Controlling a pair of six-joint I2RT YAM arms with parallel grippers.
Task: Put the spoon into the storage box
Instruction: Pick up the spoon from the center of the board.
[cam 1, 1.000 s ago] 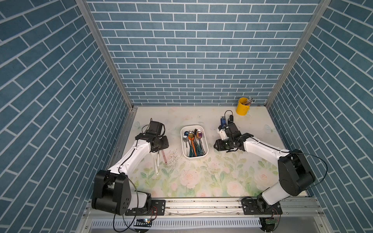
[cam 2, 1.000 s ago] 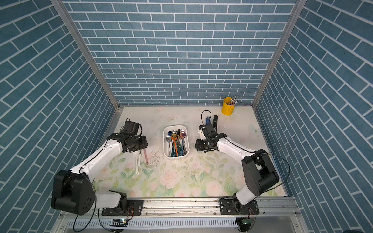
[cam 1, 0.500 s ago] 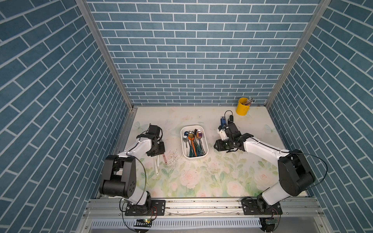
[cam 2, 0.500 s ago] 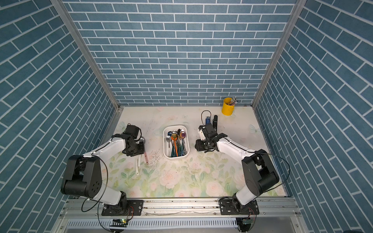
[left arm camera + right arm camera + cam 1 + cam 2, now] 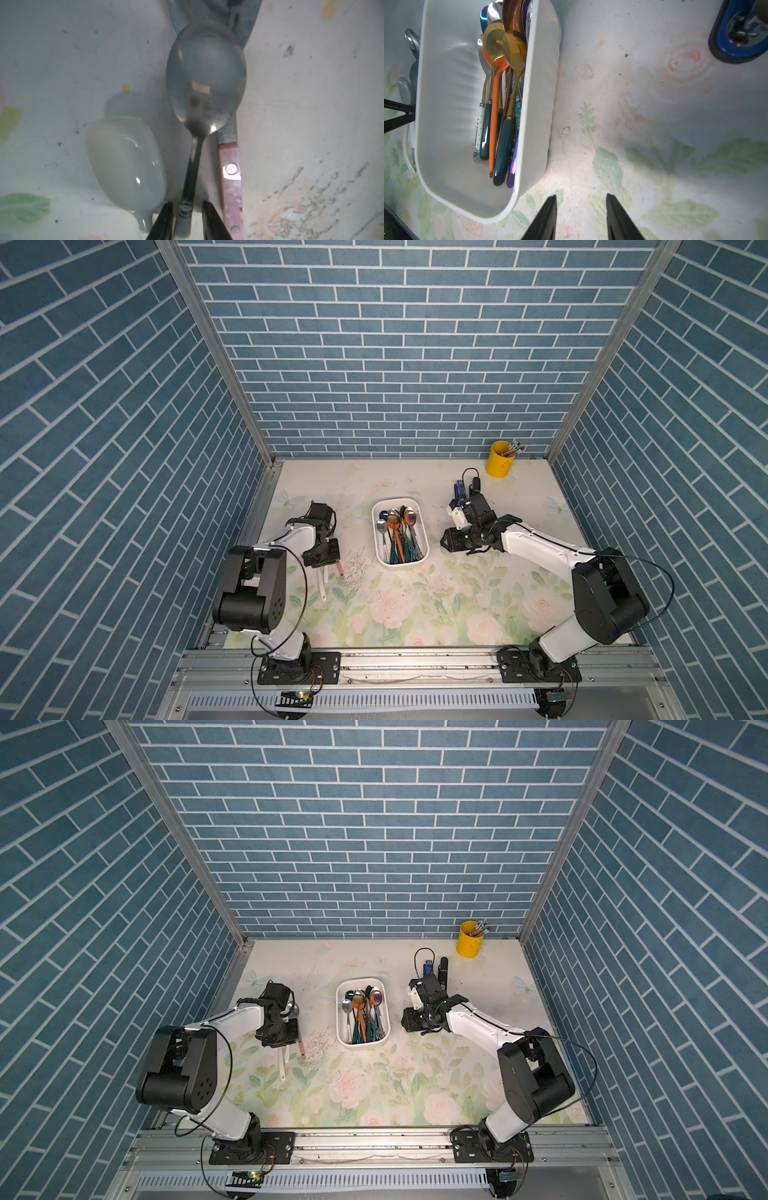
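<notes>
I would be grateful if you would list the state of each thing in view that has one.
storage box: upright, holding several spoons.
metal spoon: flat on the table, outside the storage box.
white spoon: flat on the table beside it.
left gripper: open, jaws astride the metal spoon's handle.
right gripper: open, empty.
yellow cup: upright, holding utensils.

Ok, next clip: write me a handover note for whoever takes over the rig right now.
Left gripper: open, jaws straddling the handle of the steel spoon on the table beside the storage box; no grip yet.
Right gripper: open, empty, over bare table on the box's other side.
Done: several spoons lie in the box.
Left: clamp, lift, carry the steel spoon into the box, release. A white spoon and a pink-handled utensil lie next to it.
</notes>
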